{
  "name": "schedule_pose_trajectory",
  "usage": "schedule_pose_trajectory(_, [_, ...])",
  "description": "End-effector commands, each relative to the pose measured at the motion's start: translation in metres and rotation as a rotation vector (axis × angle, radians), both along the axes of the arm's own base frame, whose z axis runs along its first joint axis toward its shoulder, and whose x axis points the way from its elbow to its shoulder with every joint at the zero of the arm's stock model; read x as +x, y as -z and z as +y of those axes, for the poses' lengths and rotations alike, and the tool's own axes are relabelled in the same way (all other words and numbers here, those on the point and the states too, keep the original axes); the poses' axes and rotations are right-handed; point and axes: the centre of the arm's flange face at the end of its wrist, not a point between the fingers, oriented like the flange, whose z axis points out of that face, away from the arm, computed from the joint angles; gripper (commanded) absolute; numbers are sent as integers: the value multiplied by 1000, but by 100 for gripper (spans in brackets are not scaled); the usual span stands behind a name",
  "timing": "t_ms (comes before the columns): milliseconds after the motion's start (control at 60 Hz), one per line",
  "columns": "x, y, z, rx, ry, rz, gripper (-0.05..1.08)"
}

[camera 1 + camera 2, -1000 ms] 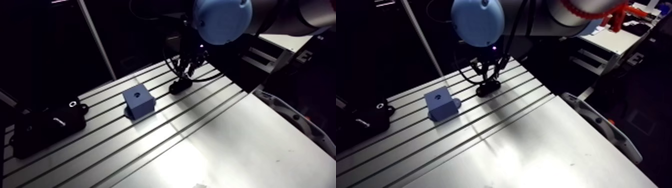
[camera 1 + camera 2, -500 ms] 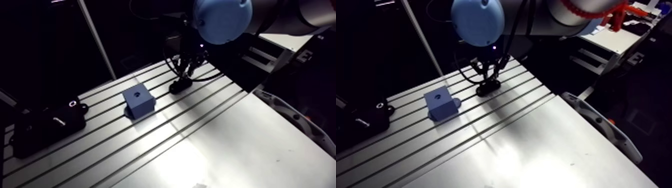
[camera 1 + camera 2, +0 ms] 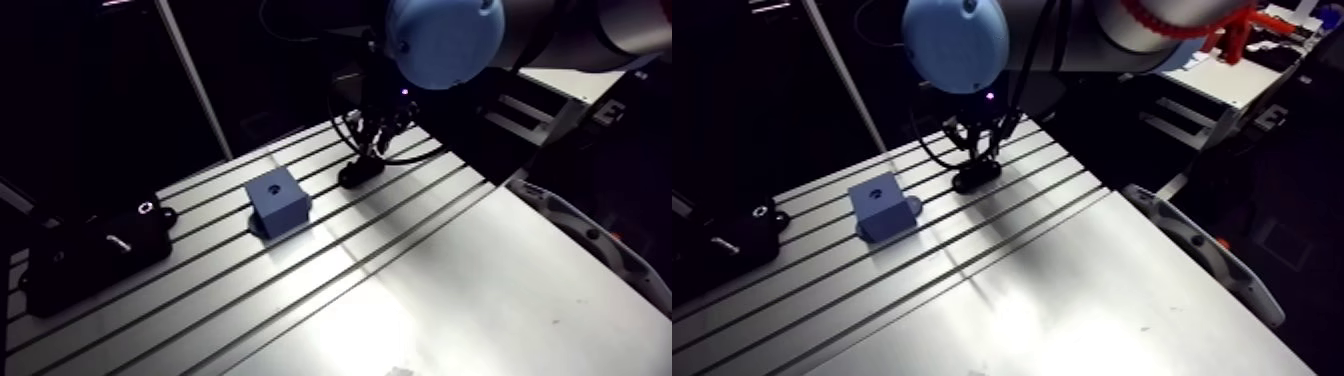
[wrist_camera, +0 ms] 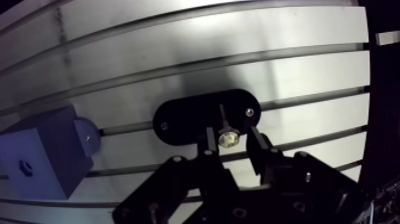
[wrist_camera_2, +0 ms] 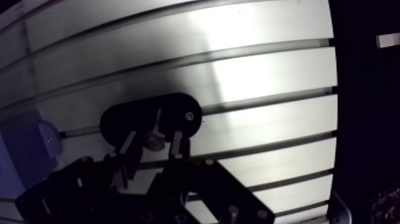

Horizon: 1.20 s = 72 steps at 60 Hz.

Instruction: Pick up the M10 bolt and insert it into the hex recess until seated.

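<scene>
One M10 bolt (image 4: 227, 139) | between spread gripper (image 4: 231, 134) fingers (image 4: 209, 144) | over black holder (image 4: 184, 119)

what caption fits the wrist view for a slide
End effector at the bolt over the black holder, blue block nearby.

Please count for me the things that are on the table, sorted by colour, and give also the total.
Blue: 1, the block
Black: 2, the oval holder and the box fixture
Bare metal: 1, the bolt
Total: 4
</scene>
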Motion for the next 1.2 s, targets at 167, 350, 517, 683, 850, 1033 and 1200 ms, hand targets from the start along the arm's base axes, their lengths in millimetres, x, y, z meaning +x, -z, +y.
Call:
schedule_pose_trajectory(167, [0,0,0,1,-2,0,62])
schedule_pose_trajectory(350, [-1,0,-2,0,-5,1,62])
schedule_pose_trajectory(517, [-1,0,-2,-2,-5,2,63])
schedule_pose_trajectory(683, [-1,0,-3,-2,-6,2,64])
schedule_pose_trajectory(850, [-1,0,-2,0,-5,1,64])
schedule_pose_trajectory(1033, [-1,-1,-2,-1,-5,3,67])
schedule_pose_trajectory(1200, [-1,-1,-2,0,-5,2,67])
